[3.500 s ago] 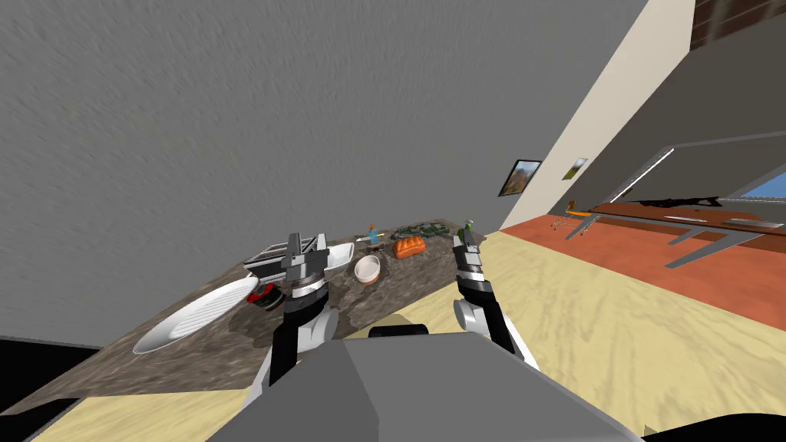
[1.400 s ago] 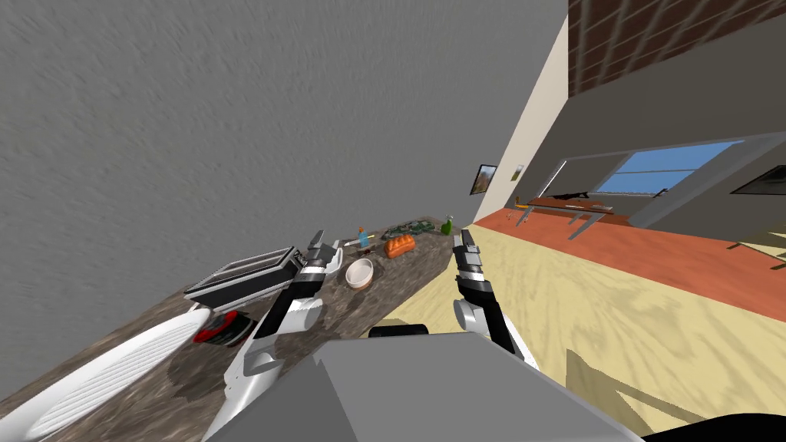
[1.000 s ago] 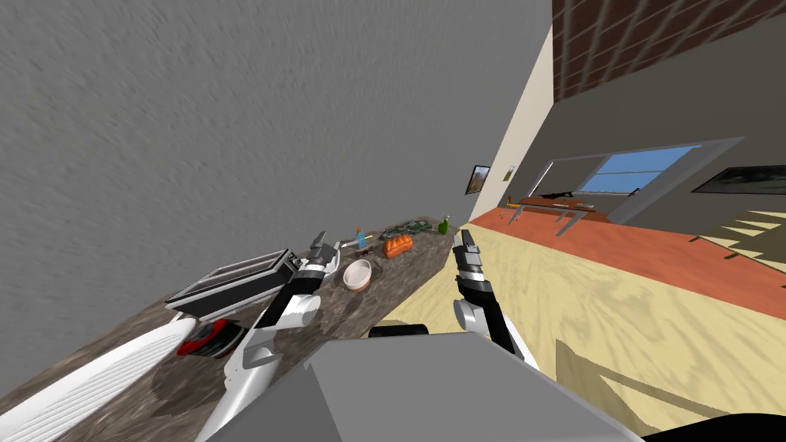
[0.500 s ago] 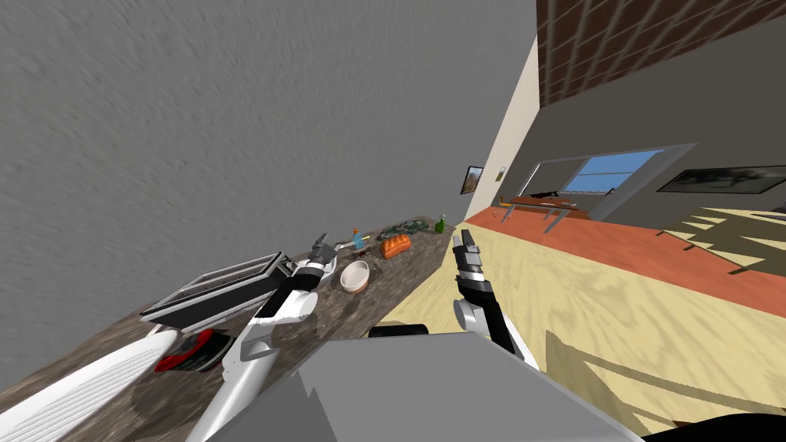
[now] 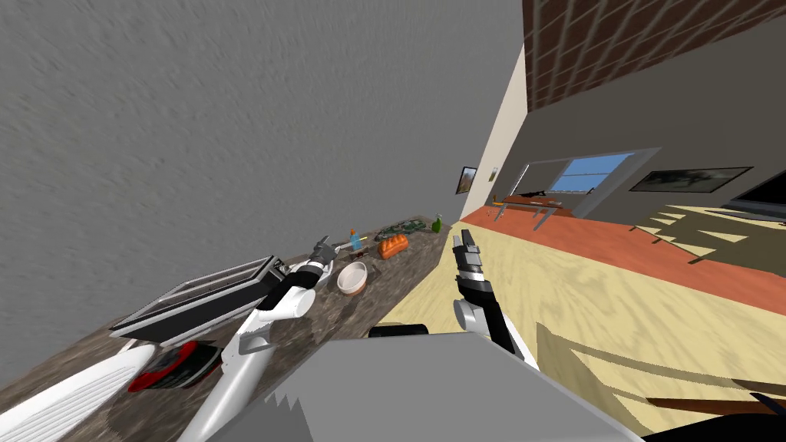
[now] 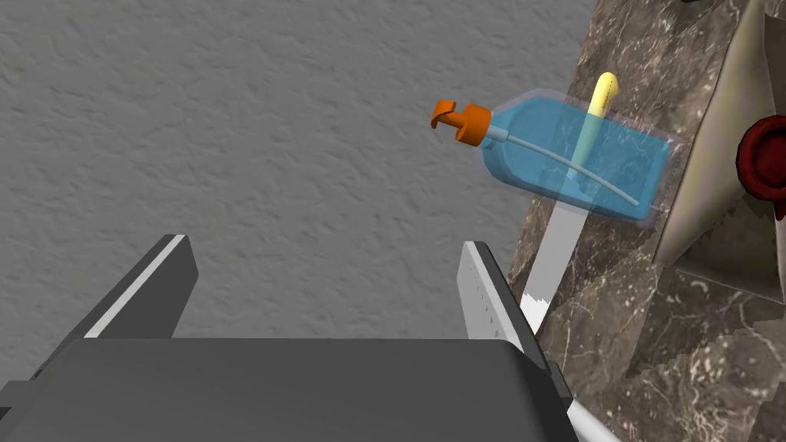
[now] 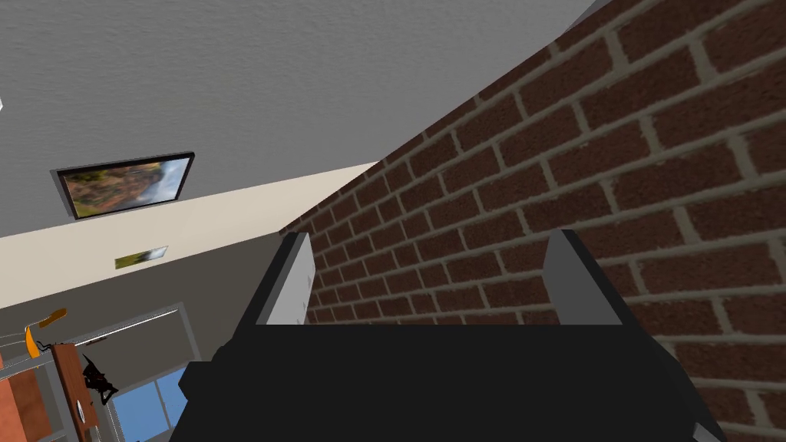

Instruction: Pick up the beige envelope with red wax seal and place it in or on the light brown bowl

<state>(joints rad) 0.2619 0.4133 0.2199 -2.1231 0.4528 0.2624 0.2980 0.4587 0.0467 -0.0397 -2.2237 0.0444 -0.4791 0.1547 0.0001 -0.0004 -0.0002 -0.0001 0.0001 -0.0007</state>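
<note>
Above the dark marbled counter point(image 5: 361, 311) by the grey wall, the left gripper point(image 6: 324, 249) hangs with fingers spread and empty, the beige envelope point(image 6: 721, 207) lying flat off to its side just past a blue pump bottle point(image 6: 572, 165), the light brown bowl point(image 5: 352, 278) close by, and the right gripper point(image 7: 430, 253) likewise spread.

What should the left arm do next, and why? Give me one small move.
Probably swing the left end effector sideways toward the envelope: open, it points at the grey wall, while the envelope with its red seal lies on the marble counter, off to one side past the blue pump bottle.
</note>
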